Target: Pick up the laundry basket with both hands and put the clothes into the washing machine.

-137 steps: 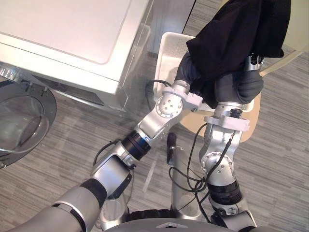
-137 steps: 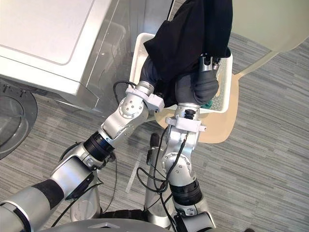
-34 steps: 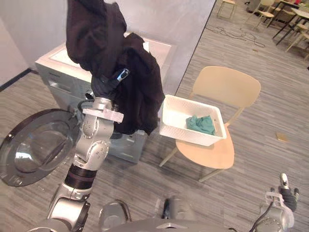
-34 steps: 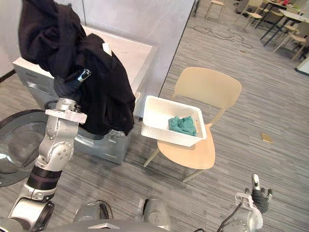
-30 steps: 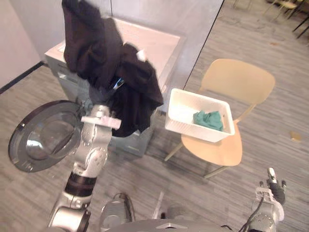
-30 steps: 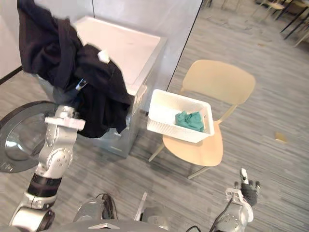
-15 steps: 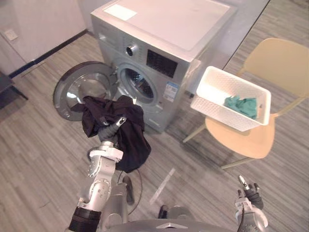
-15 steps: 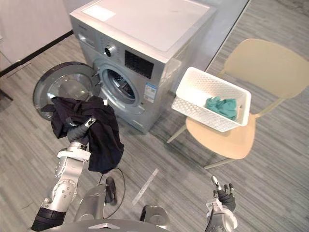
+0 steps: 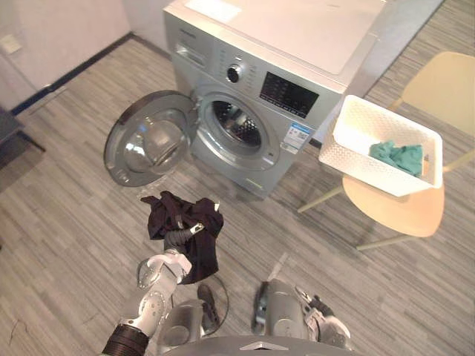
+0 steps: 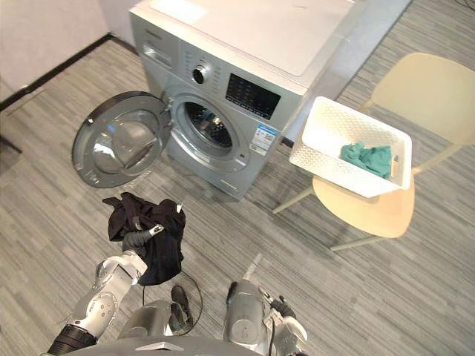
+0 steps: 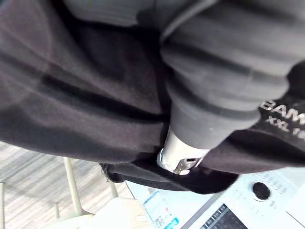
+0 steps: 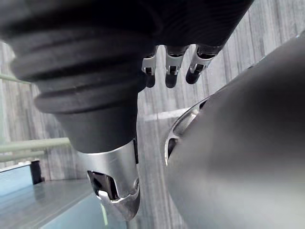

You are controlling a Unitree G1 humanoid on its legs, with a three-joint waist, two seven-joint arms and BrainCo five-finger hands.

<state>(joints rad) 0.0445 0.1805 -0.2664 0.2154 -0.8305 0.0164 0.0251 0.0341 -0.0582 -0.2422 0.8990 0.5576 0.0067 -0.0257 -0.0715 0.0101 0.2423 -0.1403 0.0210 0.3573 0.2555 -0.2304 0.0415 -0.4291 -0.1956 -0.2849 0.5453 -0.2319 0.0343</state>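
My left hand is shut on a black garment, held low above the floor in front of the washing machine. In the left wrist view the black garment wraps round the hand's dark cover. The round door stands swung open to the left, and the drum opening is dark. A white laundry basket rests on a beige chair right of the machine, with a teal cloth inside. My right hand hangs low by my side, its fingers relaxed and holding nothing.
Grey wood-look floor spreads around the machine. A white wall with a dark skirting runs along the left. The chair's legs stand close to the machine's right front corner.
The camera has swung, so the machine's front now shows. My left hand has moved left with the black garment from over the basket to in front of the machine. My right hand has dropped lower.
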